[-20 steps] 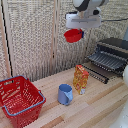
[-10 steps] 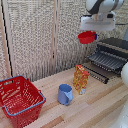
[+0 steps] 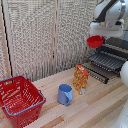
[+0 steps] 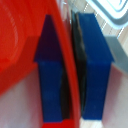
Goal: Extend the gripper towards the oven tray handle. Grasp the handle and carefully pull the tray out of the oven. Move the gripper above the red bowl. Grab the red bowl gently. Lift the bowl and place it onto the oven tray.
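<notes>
The end effector (image 4: 70, 70) is clamped on the red bowl's (image 3: 95, 41) rim, held above the tray (image 3: 107, 61)

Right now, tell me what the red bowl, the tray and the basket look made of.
The red bowl: likely plastic, smooth uniform bright red. The tray: apparently dark metal, thin parallel bars. The basket: red mesh walls with a blue rim, probably plastic, though the picture is too coarse to be sure.

You get even, soft, bright light; exterior view low-resolution. Wrist view is heavily blurred, red bowl (image 4: 22, 45) out of focus.
</notes>
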